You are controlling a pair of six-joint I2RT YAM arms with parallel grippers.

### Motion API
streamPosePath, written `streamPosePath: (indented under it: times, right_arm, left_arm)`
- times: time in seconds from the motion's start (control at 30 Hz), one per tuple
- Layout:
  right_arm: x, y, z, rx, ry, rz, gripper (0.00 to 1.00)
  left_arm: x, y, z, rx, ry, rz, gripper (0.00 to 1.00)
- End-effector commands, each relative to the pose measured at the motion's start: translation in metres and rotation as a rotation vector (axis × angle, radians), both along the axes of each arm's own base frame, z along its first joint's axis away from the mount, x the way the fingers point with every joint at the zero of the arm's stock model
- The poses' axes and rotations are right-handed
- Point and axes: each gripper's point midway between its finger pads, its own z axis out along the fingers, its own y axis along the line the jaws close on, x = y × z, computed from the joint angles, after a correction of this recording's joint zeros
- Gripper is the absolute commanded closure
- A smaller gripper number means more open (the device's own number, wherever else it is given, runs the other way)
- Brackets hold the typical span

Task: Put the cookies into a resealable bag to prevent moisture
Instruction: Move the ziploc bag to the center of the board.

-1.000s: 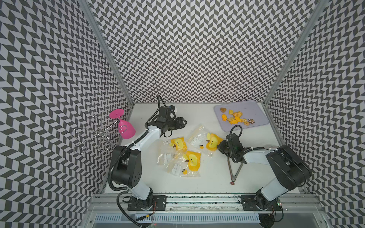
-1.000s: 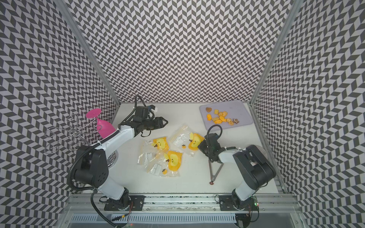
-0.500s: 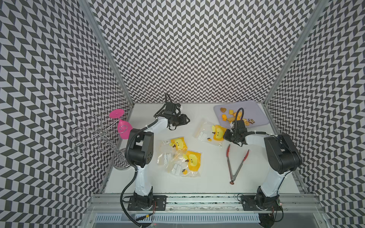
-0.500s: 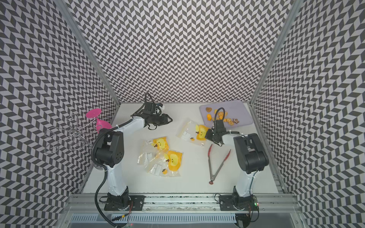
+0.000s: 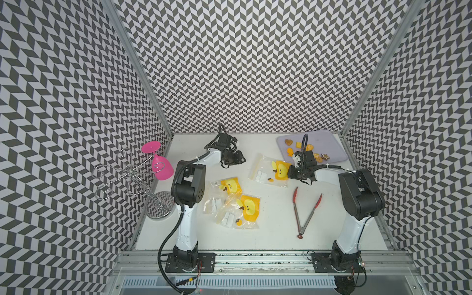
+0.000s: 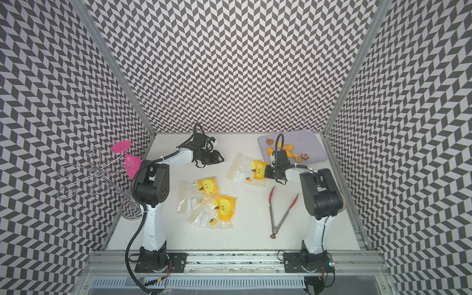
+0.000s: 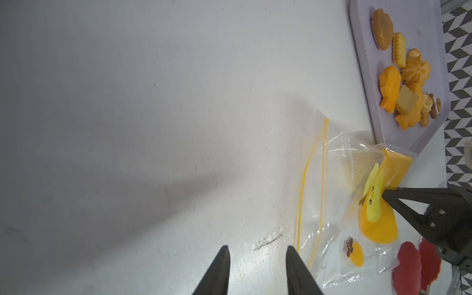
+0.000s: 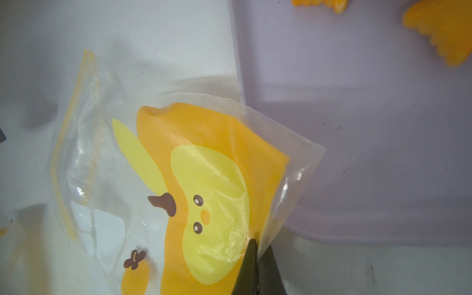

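The cookies (image 5: 306,150) (image 6: 286,150), orange, yellow and brown, lie on a lilac tray (image 5: 329,145) at the back right; both wrist views show them too (image 7: 408,76) (image 8: 439,33). A clear resealable bag (image 5: 265,169) (image 6: 245,169) (image 8: 178,178) with a yellow cartoon print lies beside the tray's near corner. My right gripper (image 5: 290,173) (image 8: 256,245) is shut on that bag's bottom edge. The left gripper (image 5: 242,159) (image 7: 256,249) hovers left of the bag's zip end (image 7: 314,191), open with a narrow gap and nothing between its fingers.
Two more printed bags (image 5: 229,189) (image 5: 245,207) overlap mid-table. Metal tongs with red tips (image 5: 304,212) lie open on the table in front of the right gripper. A pink glass (image 5: 161,166) hangs on a wire rack (image 5: 127,176) at the left wall.
The right gripper has pulled the bag back toward the tray's corner. The left gripper has swung right toward the bag, and its jaws have narrowed.
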Motion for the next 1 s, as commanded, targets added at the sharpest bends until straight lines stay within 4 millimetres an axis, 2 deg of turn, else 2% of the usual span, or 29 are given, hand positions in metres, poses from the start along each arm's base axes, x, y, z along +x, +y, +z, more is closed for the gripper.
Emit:
streamPosePath:
  times: [0.0,0.53,0.97]
  right_arm:
    - [-0.014,-0.011,-0.025,-0.044,0.080,0.005,1.00]
    - [-0.016,-0.008,-0.031,-0.025,0.097,0.016,1.00]
    - [-0.015,-0.007,-0.033,-0.018,0.103,0.021,1.00]
  left_arm:
    - [-0.005,-0.008,-0.011,0.032,0.017,-0.042,0.65]
    - [-0.012,-0.024,-0.038,0.063,0.052,-0.079,0.71]
    - [-0.020,-0.038,-0.052,0.059,0.077,-0.119,0.71]
